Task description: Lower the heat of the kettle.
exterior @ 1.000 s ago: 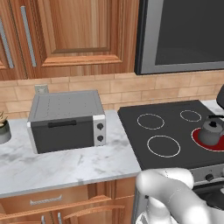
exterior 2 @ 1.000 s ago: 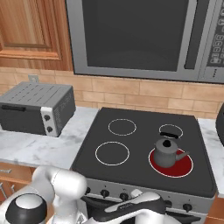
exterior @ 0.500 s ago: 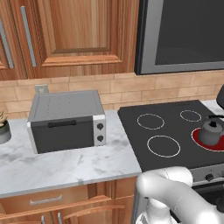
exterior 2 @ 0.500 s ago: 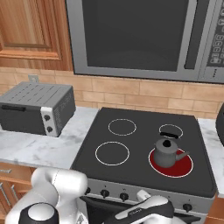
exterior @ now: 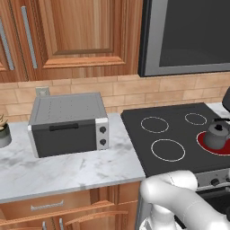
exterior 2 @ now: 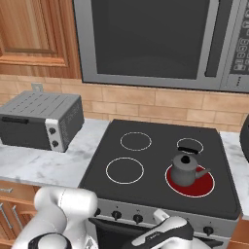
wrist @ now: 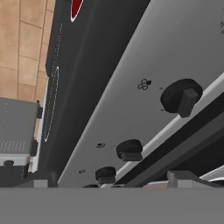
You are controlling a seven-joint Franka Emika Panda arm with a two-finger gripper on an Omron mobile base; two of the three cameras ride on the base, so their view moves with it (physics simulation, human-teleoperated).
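Note:
The small dark-grey kettle [exterior: 216, 134] [exterior 2: 185, 168] stands upright on the front right burner [exterior 2: 202, 187], which glows red. In the hand view my gripper [wrist: 111, 183] is open, its two dark fingertips [wrist: 41, 179] wide apart with nothing between them. It sits low in front of the stove's grey control panel [wrist: 131, 87] and looks up along it. Three black knobs show there: a large near one [wrist: 181, 95], a middle one [wrist: 129, 150] and a smaller one [wrist: 106, 173]. A sliver of the red burner [wrist: 76, 6] shows at the top.
A grey toaster oven [exterior: 67, 123] [exterior 2: 41, 119] stands on the marble counter [exterior: 67, 168] left of the stove. A potted plant [exterior: 3, 132] sits at the far left. A microwave [exterior 2: 160, 41] hangs above the cooktop. Knobs [exterior 2: 116, 214] line the stove front.
My forearm has slid a little to the right and lower along the stove front. The kettle and the toaster oven have not moved.

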